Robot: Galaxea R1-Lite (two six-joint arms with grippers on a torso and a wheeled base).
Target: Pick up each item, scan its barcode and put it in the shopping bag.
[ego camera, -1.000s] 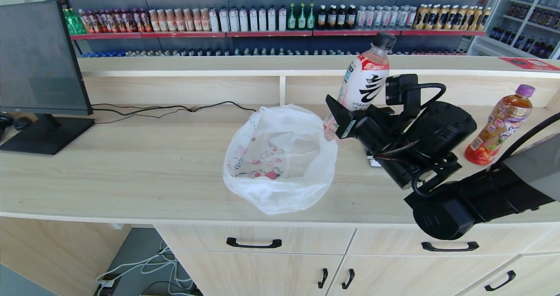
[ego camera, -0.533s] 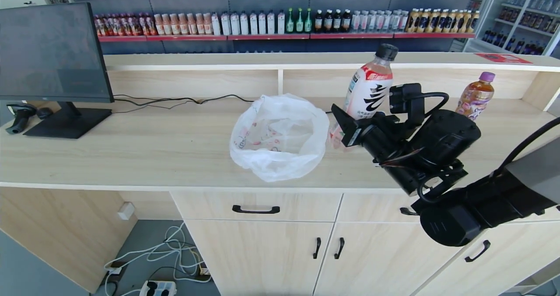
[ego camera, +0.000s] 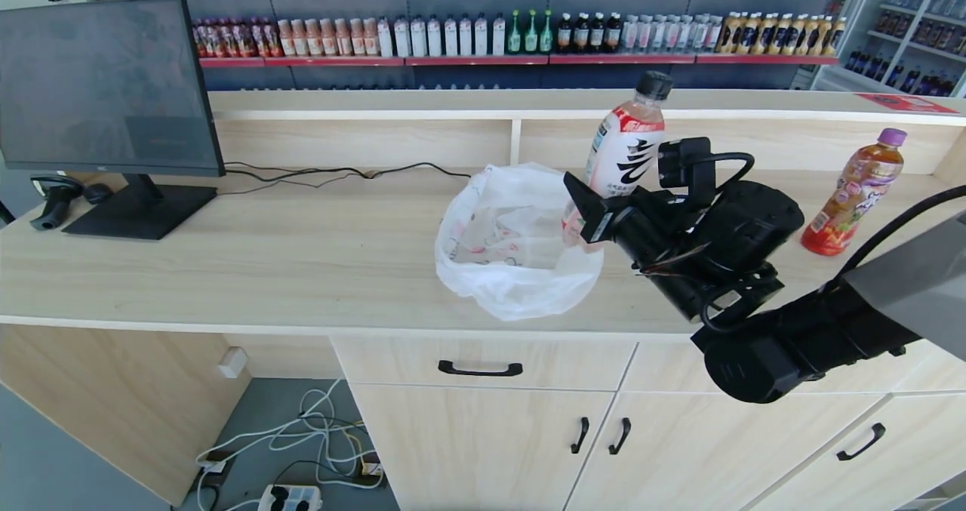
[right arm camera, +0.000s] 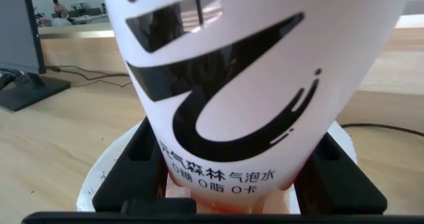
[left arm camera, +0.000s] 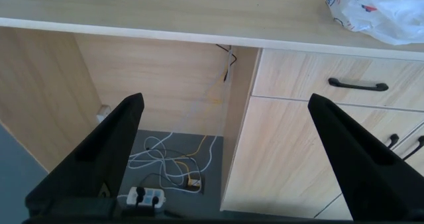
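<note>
Right gripper (ego camera: 587, 218): clamped on the lower body of a clear plastic bottle with white label and black cap (ego camera: 625, 152); bottle upright at the right rim of the crumpled white plastic shopping bag (ego camera: 513, 258)
Left gripper (left arm camera: 225, 101): fingers spread wide, holding nothing; lower than the bag
Amber plastic bottle with purple cap (ego camera: 853, 194): standing well right of the bag

The white-label bottle (ego camera: 622, 152) (right arm camera: 265, 85) has a black cap and pinkish drink at the bottom. It's gripped low down in the right claw (ego camera: 581, 220), leaning a bit, right at the bag's right edge. The shopping bag (ego camera: 513, 284) (left arm camera: 371, 12) is thin white plastic with red print, mouth open, slumped on the surface (ego camera: 302, 254). The purple-cap bottle (ego camera: 853, 194) of orange-red drink stands well off to the right.
</note>
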